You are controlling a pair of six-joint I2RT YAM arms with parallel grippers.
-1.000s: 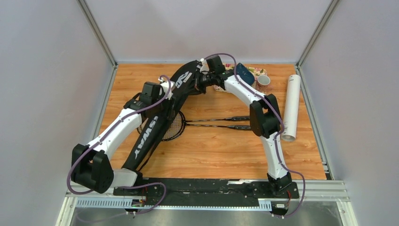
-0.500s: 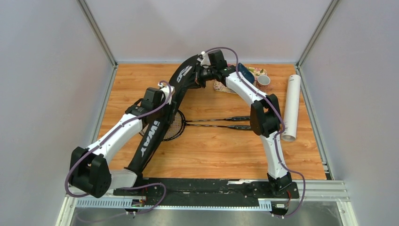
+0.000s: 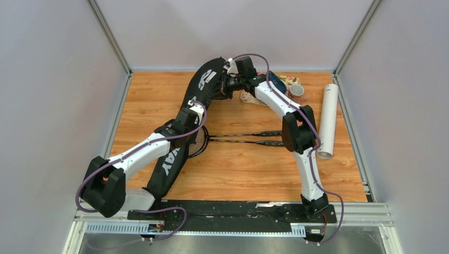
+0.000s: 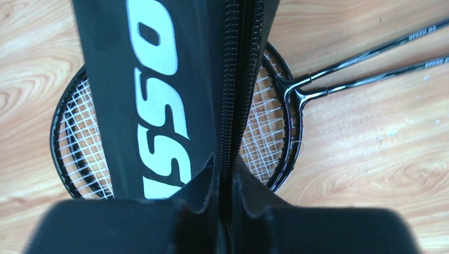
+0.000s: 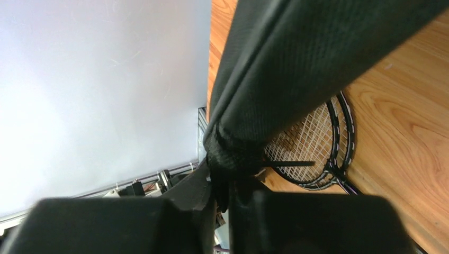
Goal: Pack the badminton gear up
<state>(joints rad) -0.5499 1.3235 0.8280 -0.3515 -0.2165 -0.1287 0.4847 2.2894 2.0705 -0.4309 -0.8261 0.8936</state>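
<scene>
left gripper point(image 4: 225, 201) slid down the cover point(image 4: 159, 79) (now pinching it).

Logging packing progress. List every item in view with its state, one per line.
racket cover: held up by both grippers, zipper side toward the left wrist camera.
rackets: flat on the table, heads overlapping, outside the cover.
white tube: lying on its side along the right edge.
cup: upright.
left gripper: shut on the racket cover at its zipper.
right gripper: shut on the racket cover's far end.
</scene>
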